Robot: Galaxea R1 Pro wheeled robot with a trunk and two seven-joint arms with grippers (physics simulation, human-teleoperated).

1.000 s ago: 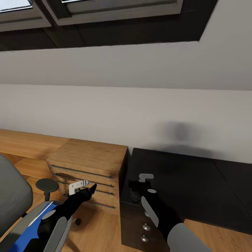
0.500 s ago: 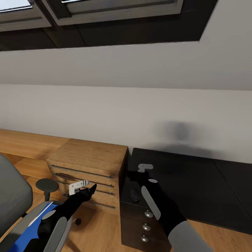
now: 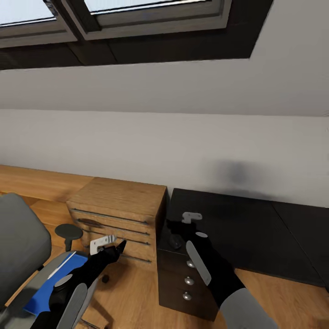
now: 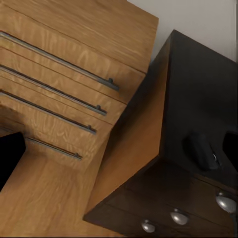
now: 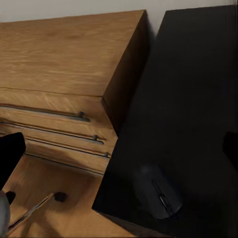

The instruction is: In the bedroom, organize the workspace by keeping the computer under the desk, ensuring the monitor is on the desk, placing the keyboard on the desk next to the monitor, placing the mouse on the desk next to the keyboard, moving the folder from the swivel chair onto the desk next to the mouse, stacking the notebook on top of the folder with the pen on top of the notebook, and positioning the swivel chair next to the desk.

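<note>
Head camera tilted down, mouse (image 5: 157,192) on desk (image 3: 246,233) under right gripper (image 3: 179,228)

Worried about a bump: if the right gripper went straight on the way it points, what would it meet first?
Probably the mouse, lying near the corner of the desk just ahead of the right gripper. If it passes over the mouse, then the desk top. Depth is unclear.

The mouse (image 5: 157,192) lies on the desk (image 3: 237,228), right of the wooden drawer unit (image 3: 116,214).

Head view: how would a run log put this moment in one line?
mouse: on desk corner | right gripper: above mouse, empty | folder: on swivel chair | left gripper: idle
</note>
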